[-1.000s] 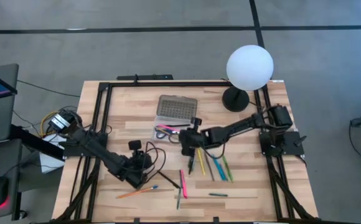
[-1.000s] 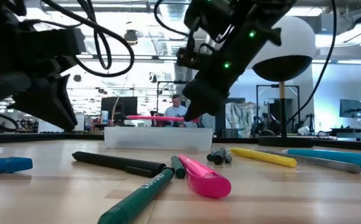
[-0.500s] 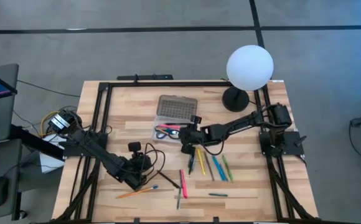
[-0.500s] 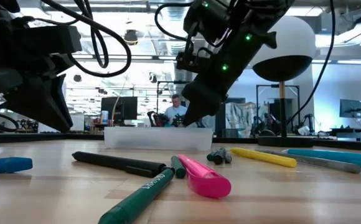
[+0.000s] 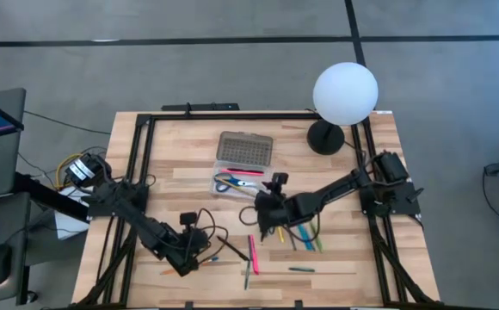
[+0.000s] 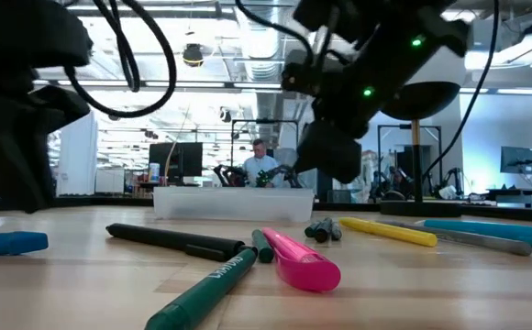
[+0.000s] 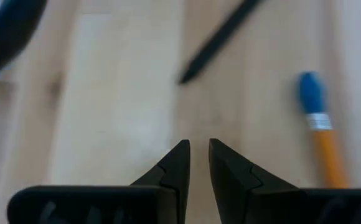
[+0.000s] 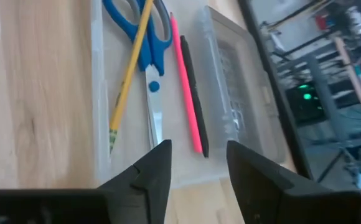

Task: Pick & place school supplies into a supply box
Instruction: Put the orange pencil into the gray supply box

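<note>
Since one second ago the right gripper has drawn back from above the supply box toward the loose pens in the middle of the table, and the pink pen it carried over the box then now lies inside the box. Its fingers are spread apart and hold nothing.

In the right wrist view the clear box contains blue-handled scissors, a yellow pencil lying across the scissors, the pink pen and a black pen just beside it. The grey dotted lid is folded open on the far side of the box.

Meanwhile the left gripper has also shifted, a little nearer to the front edge of the table. It is low over the wood near an orange pencil with a blue end. Its fingers are close together with only a narrow gap, and nothing is between them. A black pen lies farther ahead of it.

Other supplies are on the table outside the box: a pink marker, a green marker, a long black marker, a yellow pen and a blue pen. A white globe lamp stands at the far right corner. Behind the table, in the low view, a person sits in the room.
</note>
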